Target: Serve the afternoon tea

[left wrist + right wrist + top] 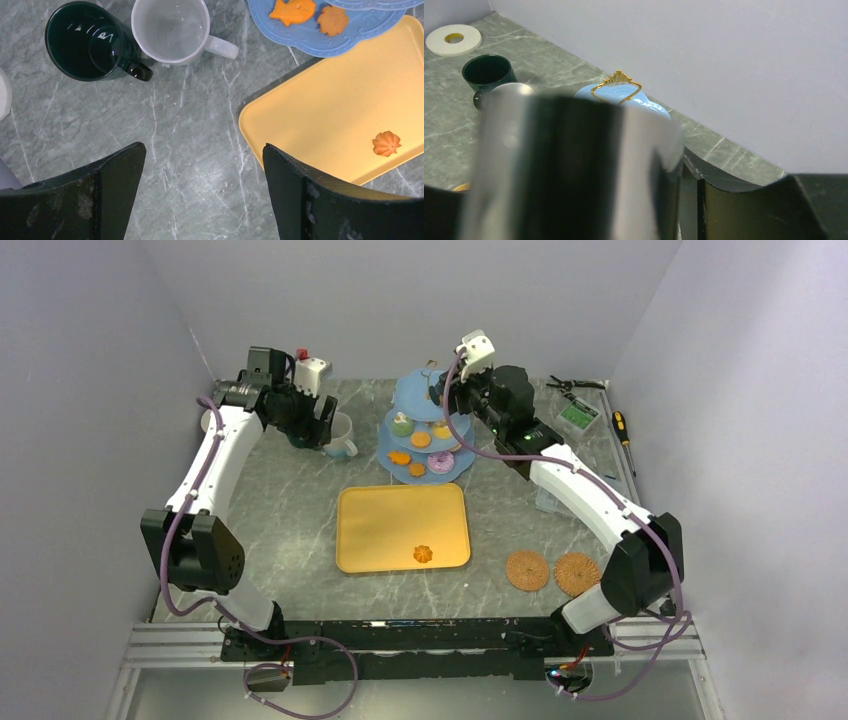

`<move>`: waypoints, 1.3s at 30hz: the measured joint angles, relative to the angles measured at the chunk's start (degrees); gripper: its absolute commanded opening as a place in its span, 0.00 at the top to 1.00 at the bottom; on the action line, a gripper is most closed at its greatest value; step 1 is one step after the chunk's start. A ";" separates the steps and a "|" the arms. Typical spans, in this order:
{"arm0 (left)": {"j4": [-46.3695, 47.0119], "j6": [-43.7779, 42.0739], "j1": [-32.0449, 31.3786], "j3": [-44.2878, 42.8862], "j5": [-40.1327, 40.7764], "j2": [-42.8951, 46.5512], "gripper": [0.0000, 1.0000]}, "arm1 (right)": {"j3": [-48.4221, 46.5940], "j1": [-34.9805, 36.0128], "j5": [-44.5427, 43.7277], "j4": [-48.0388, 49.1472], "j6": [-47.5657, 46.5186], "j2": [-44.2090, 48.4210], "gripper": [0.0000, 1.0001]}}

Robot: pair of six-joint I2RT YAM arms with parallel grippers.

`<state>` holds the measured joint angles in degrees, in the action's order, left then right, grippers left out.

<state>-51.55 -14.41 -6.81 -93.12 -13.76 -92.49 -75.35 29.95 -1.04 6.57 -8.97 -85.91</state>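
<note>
1 orange biscuit (423, 554) lies alone on the yellow tray (362, 508), near its front edge. The other treats sit on the light-blue stand (310, 39), just behind the tray. The white mug (170, 30) and the dark green mug (85, 40) stand close side by side, left of the stand.

The left gripper (204, 150) hangs over bare table between the mugs and the tray. Its jaws are spread wide with nothing in them. The right gripper (447, 391) is up by the top of the stand. Something shiny and blurry fills the space at its fingers, and I cannot tell if the jaws pinch it.

I think that 1 biscuit is the job now. To do it well, come straight down over it and close softly so it does not crack. Lift it clear of the tray's rim, then set it on a free spot on the stand without bumping the other treats.
</note>
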 measured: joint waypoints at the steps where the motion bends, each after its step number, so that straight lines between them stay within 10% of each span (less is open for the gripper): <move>1: 0.00 0.13 0.04 0.15 0.00 0.11 0.07 | -0.02 -0.09 0.24 0.02 -0.04 -0.17 0.38; 14: 0.26 0.55 0.26 0.52 0.00 0.42 0.07 | 0.22 -0.26 2.47 -0.66 -0.02 2.14 0.40; 24: 0.42 0.59 0.42 0.85 0.09 0.52 0.07 | 9.11 1.88 4.68 -2.10 2.14 21.84 0.41; 39: 1.11 0.63 1.01 2.01 0.13 1.29 0.07 | 30.14 23.89 -4.09 -8.96 9.01 25.55 0.42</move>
<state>-50.43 -13.78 -5.80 -91.11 -13.63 -91.20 -45.21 53.84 -5.13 -2.39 0.03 -60.36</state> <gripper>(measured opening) 0.932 0.589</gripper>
